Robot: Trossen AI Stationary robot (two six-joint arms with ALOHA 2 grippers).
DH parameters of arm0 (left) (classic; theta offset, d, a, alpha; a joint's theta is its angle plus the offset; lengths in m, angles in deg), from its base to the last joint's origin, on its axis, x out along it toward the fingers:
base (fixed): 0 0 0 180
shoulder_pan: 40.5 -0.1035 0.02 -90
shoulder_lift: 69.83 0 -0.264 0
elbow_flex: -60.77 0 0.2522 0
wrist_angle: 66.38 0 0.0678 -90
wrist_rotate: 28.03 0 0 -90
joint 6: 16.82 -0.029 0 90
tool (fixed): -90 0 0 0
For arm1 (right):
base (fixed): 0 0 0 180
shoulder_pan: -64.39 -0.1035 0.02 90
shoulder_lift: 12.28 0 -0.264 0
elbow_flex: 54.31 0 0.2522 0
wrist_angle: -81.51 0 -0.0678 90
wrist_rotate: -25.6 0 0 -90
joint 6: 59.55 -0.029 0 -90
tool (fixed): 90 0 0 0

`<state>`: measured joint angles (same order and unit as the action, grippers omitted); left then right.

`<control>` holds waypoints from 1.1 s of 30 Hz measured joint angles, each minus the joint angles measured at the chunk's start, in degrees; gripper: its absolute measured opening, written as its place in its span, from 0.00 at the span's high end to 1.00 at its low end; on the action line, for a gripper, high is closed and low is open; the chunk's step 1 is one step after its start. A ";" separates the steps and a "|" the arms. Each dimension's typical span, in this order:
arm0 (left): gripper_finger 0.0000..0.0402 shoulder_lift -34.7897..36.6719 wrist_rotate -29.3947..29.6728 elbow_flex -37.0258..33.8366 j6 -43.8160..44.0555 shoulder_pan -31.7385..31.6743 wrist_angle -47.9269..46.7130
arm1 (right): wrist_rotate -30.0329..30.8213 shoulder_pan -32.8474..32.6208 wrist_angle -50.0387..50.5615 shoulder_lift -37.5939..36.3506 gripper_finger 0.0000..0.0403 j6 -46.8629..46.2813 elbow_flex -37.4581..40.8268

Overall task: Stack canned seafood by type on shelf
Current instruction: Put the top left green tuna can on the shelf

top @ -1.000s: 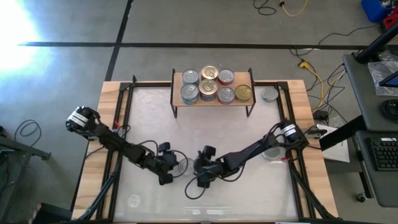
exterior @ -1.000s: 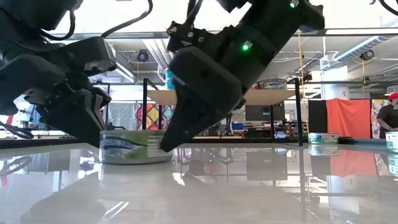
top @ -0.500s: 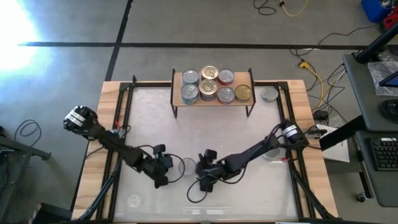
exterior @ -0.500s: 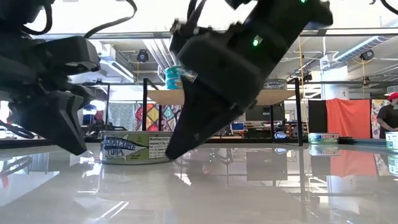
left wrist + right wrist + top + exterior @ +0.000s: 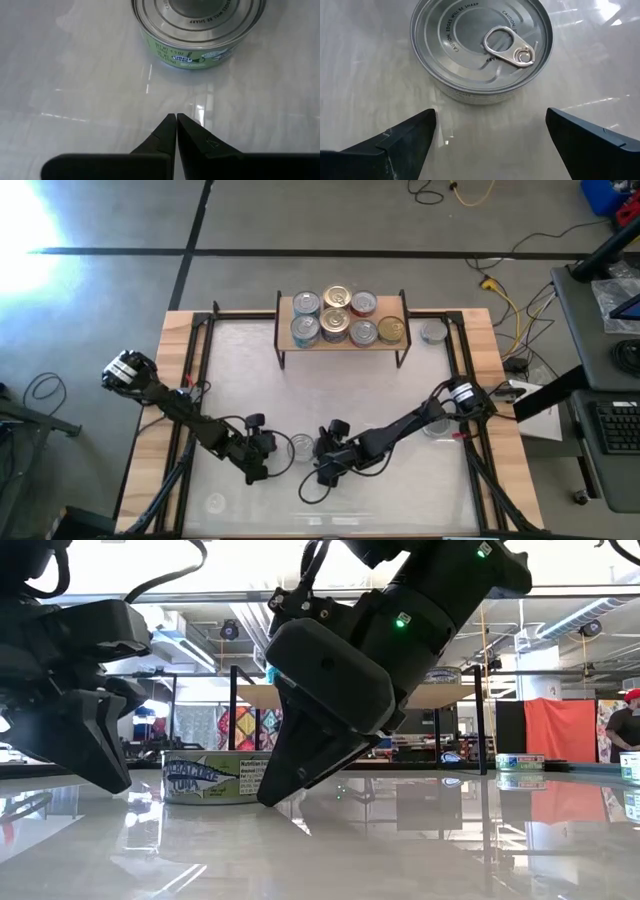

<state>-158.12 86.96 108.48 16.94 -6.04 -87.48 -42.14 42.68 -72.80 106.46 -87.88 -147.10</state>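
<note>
A silver-topped tin (image 5: 300, 445) with a green and white label stands on its base on the white tabletop, between my two grippers; it also appears in the low view (image 5: 212, 778). My left gripper (image 5: 260, 456) is shut, a short way to the tin's (image 5: 197, 30) left, its fingertips (image 5: 176, 117) pointing at it. My right gripper (image 5: 325, 461) is open just right of the tin (image 5: 482, 47), its fingers (image 5: 410, 135) spread a little narrower than the tin and short of it. The shelf (image 5: 286, 320) at the far edge carries several tins (image 5: 335, 315), some stacked.
One loose tin (image 5: 433, 332) sits right of the shelf, and another (image 5: 437, 426) lies under my right arm near the right edge. In the low view, tins (image 5: 520, 762) show far off to the right. Bare white tabletop (image 5: 330, 395) lies between the grippers and the shelf.
My left gripper has drawn back from the tin's left side toward the table's left edge, leaving the tin standing where it was. My right gripper has shifted slightly toward the near edge and stays beside the tin.
</note>
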 joint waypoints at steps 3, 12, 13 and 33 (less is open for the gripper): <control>1.00 0.00 0.03 0.00 0.00 0.01 0.20 | -0.20 0.00 0.12 0.00 0.08 1.32 -0.21; 1.00 0.07 0.39 -2.16 0.22 0.11 3.19 | -1.79 0.35 4.83 0.00 0.08 -2.61 -2.75; 1.00 0.10 0.41 -2.42 0.30 0.11 3.65 | -1.83 0.35 6.69 -0.02 0.08 -2.61 -3.65; 1.00 -1.84 4.40 -6.00 -4.86 -2.05 21.62 | -0.37 0.66 2.21 4.35 0.08 -1.17 -6.96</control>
<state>-159.96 91.36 102.49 12.08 -8.09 -65.86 -42.51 43.33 -70.59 110.81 -89.05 -154.07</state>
